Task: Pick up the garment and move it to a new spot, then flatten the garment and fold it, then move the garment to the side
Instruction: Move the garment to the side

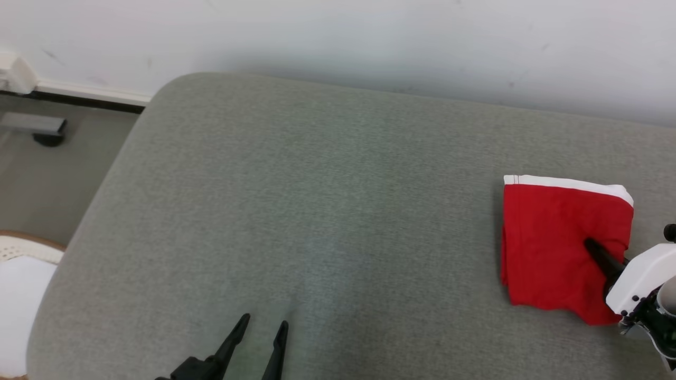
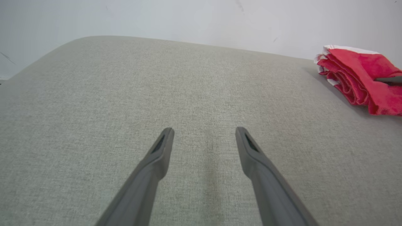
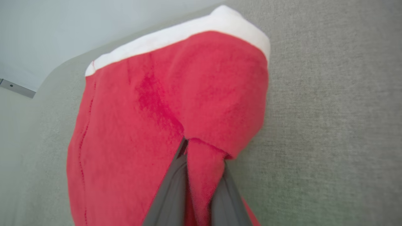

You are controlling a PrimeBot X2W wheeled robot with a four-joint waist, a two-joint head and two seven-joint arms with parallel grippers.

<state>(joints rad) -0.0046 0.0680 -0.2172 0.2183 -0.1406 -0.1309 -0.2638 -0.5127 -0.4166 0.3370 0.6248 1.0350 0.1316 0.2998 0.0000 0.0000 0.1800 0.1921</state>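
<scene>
Left gripper (image 1: 265, 320) is pointing out over the near part of the cushion (image 1: 317, 211), fingers apart, holding nothing. Right gripper (image 3: 204, 160) is pinching a raised fold at the near right edge of the garment (image 1: 554, 237), which is lying folded in a rough rectangle on the cushion's right side, red with a white band along its far edge. Cushion is showing a grey-green weave and a rounded far-left corner, with white wall (image 1: 369, 37) standing behind and grey floor (image 1: 42, 184) at left.
</scene>
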